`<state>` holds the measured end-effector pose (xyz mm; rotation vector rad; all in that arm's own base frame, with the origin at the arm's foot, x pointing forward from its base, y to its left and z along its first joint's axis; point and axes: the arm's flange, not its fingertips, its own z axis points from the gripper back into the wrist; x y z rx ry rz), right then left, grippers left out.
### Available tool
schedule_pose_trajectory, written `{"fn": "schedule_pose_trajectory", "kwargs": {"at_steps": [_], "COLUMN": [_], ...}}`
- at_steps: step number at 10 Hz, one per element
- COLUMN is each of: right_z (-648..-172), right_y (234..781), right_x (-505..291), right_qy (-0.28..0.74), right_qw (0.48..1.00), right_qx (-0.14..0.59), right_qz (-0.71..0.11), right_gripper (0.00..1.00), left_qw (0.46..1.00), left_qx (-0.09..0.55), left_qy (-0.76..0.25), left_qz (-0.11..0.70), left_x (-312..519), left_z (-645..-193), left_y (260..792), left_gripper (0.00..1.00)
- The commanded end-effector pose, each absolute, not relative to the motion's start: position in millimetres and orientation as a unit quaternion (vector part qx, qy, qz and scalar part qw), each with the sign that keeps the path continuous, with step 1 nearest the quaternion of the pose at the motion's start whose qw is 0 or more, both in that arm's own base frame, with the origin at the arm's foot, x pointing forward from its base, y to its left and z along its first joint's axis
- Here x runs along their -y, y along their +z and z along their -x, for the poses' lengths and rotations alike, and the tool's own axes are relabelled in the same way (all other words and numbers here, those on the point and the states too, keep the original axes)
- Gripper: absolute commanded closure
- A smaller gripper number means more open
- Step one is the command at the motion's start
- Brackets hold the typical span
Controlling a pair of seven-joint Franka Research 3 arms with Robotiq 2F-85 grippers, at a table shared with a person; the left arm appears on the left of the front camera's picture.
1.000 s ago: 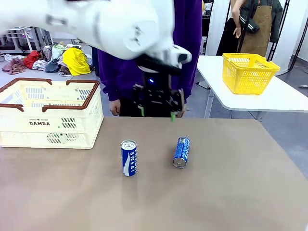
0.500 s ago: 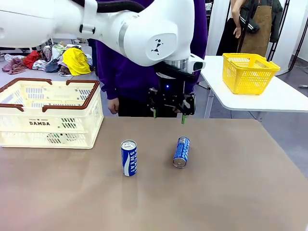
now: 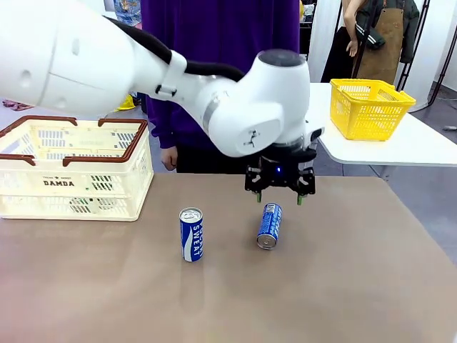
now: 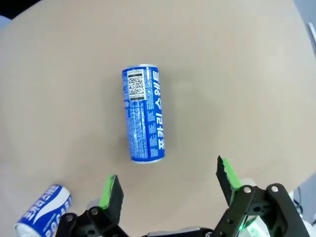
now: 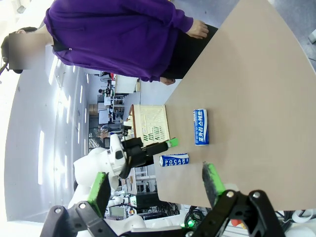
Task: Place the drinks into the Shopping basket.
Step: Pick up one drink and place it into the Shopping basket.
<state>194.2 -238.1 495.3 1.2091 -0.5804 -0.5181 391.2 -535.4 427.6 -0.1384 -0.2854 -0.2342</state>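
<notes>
Table (image 3: 343, 286): brown, with two blue cans on it. Basket (image 3: 43, 200) sits at the table's left side, well apart from both cans; neither can is in it. Left arm (image 3: 235, 114) reaches across the middle and holds the left gripper (image 3: 280, 199) above the far end of the lying can (image 3: 269, 226), not touching it; jaws wide apart, nothing between them. Right gripper (image 5: 157, 182), in its own wrist view, has jaws apart and empty, well away from the cans. Lying can rests on its side, silver end toward the robot; upright can (image 3: 191, 234) stands near it on the basket side, the two not touching. Step in hand (judged): line up and descend to grasp the lying can. In the left wrist view the can's long axis runs away from the pads (image 4: 111, 192), so closing would pinch across its width; orientation looks right and no wrist roll seems needed. The can sits a little toward one pad and ahead of the fingers, so the gripper should centre over mid-length before dropping. Descend until the pads straddle the widest part of the body, stop short of the table, and close gently (thin metal dents; a round can may roll if one pad arrives first). Lift above the basket rim before carrying across.
</notes>
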Motion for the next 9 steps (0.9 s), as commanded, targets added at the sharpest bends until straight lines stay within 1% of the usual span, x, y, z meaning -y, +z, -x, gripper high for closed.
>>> {"fn": "schedule_pose_trajectory", "kwargs": {"at_steps": [1, 2, 4, 6, 9], "right_z": [-197, -197, -197, -197, -197], "right_y": [497, 497, 497, 497, 497], "right_x": [239, 239, 239, 239, 239], "right_qy": [-0.226, -0.226, -0.226, -0.226, -0.226], "right_qw": [0.747, 0.747, 0.747, 0.747, 0.747], "right_qx": [0.279, 0.279, 0.279, 0.279, 0.279], "right_qz": [-0.559, -0.559, -0.559, -0.559, -0.559], "right_gripper": [0.00, 0.00, 0.00, 0.00, 0.00], "left_qw": [0.983, 0.986, 0.980, 0.978, 0.976], "left_qx": [0.152, 0.136, 0.149, 0.146, 0.144], "left_qy": [-0.092, -0.086, -0.129, -0.149, -0.163], "left_qz": [0.052, 0.042, 0.038, 0.031, 0.022], "left_x": [530, 533, 540, 550, 554], "left_z": [-393, -397, -404, -410, -418], "left_y": [412, 395, 368, 339, 321], "left_gripper": [0.00, 0.00, 0.00, 0.00, 0.00]}}
